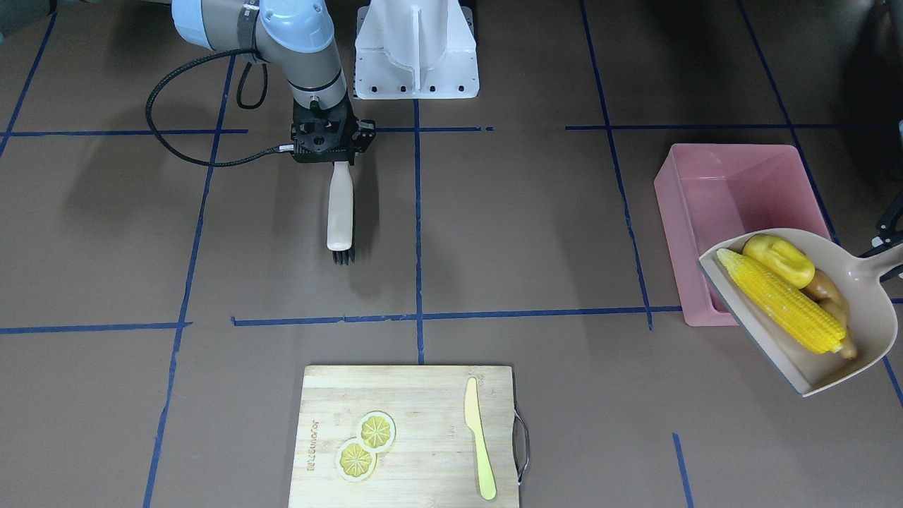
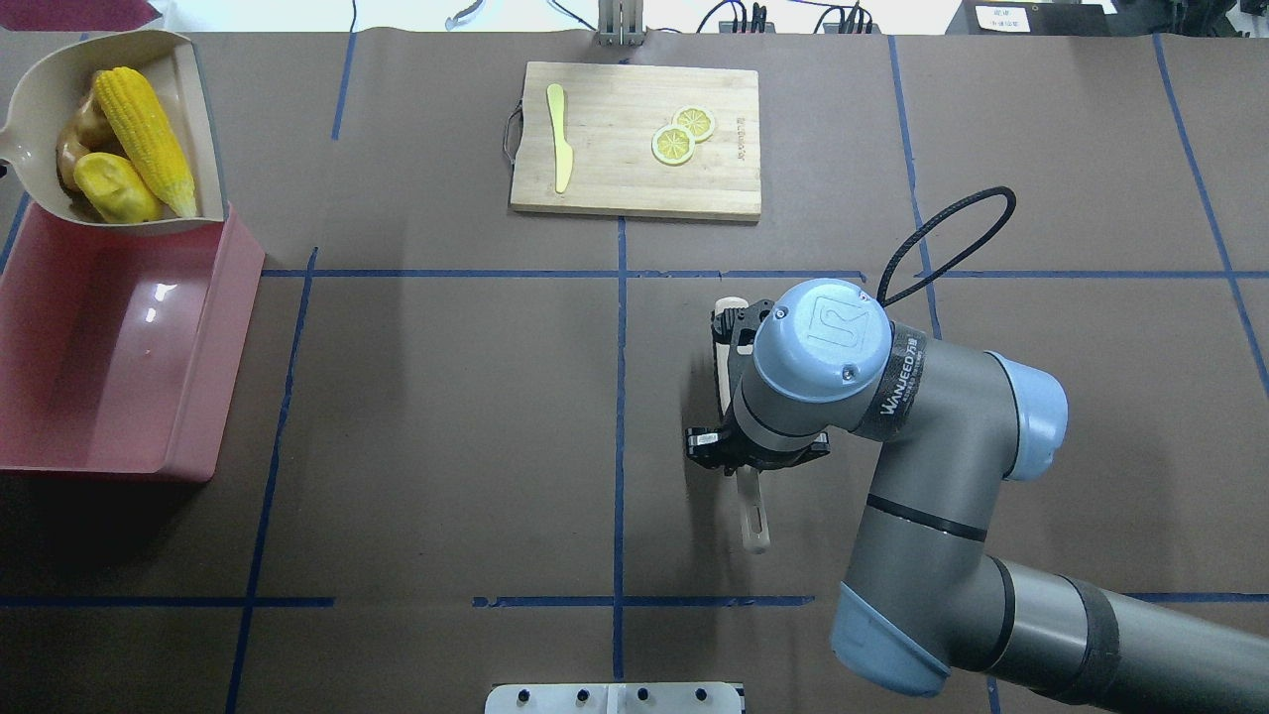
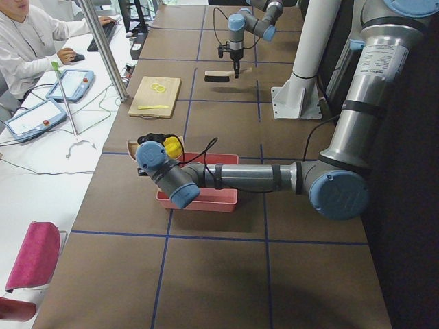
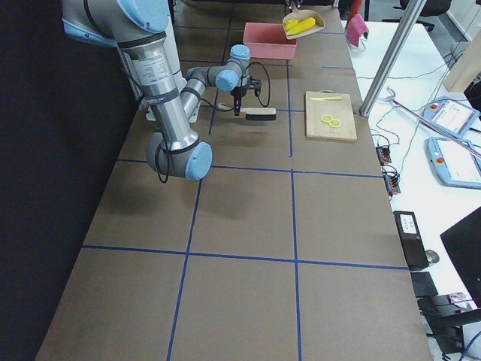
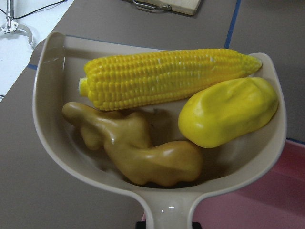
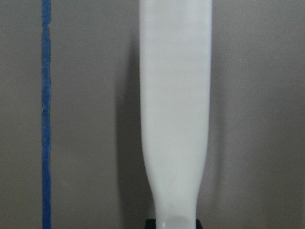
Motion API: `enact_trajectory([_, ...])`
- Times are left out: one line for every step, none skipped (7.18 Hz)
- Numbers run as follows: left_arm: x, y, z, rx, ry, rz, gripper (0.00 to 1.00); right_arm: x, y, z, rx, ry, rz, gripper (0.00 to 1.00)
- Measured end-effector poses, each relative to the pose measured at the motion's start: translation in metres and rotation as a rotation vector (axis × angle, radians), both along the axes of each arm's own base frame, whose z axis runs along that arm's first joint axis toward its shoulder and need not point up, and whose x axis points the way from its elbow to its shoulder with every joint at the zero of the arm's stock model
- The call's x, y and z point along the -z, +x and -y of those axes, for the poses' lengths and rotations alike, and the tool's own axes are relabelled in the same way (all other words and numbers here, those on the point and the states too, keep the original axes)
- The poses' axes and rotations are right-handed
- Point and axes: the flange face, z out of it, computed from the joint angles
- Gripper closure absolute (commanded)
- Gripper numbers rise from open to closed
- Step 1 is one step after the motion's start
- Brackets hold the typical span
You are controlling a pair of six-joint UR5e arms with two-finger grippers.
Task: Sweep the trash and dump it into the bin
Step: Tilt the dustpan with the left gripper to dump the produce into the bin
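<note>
The beige dustpan [image 1: 864, 303] is held up, tilted, over the far end of the pink bin [image 1: 726, 190]. In it lie the yellow corn cob [image 1: 779, 300], the smooth yellow lump [image 1: 778, 259] and the tan ginger root [image 1: 829, 293]; all three show close up in the left wrist view: corn [image 5: 167, 76], lump [image 5: 228, 112], ginger [image 5: 138, 148]. My left gripper [image 5: 167, 223] is shut on the dustpan handle. My right gripper [image 1: 338, 159] is shut on the white brush [image 1: 339, 212], low over mid-table, bristles [image 1: 343, 255] toward the cutting board.
A wooden cutting board [image 1: 423, 395] with two lemon slices [image 1: 365, 444] and a pale yellow knife [image 1: 478, 437] lies at the table's far edge. The white robot base [image 1: 416, 49] stands at the near side. An operator's desk runs along the far side.
</note>
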Motion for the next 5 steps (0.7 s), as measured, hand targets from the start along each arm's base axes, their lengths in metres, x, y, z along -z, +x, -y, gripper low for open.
enact_trajectory([-0.004, -0.007, 0.0, -0.001, 0.023, 0.01, 1.0, 0.001, 0.0, 0.0, 0.0, 0.001, 0.002, 1.0])
enact_trajectory([-0.007, -0.012, 0.0, -0.001, 0.041, 0.022, 1.0, 0.002, 0.001, 0.0, 0.0, 0.002, 0.004, 1.0])
enact_trajectory([-0.011, -0.019, 0.0, 0.001, 0.04, 0.035, 1.0, 0.003, 0.001, -0.001, 0.0, 0.003, 0.006, 1.0])
enact_trajectory([-0.016, -0.026, 0.002, 0.008, 0.013, 0.044, 1.0, 0.003, 0.002, -0.001, -0.001, 0.003, 0.006, 1.0])
enact_trajectory([-0.02, -0.032, 0.003, 0.014, -0.027, 0.05, 1.0, 0.004, 0.002, -0.001, -0.001, 0.003, 0.007, 1.0])
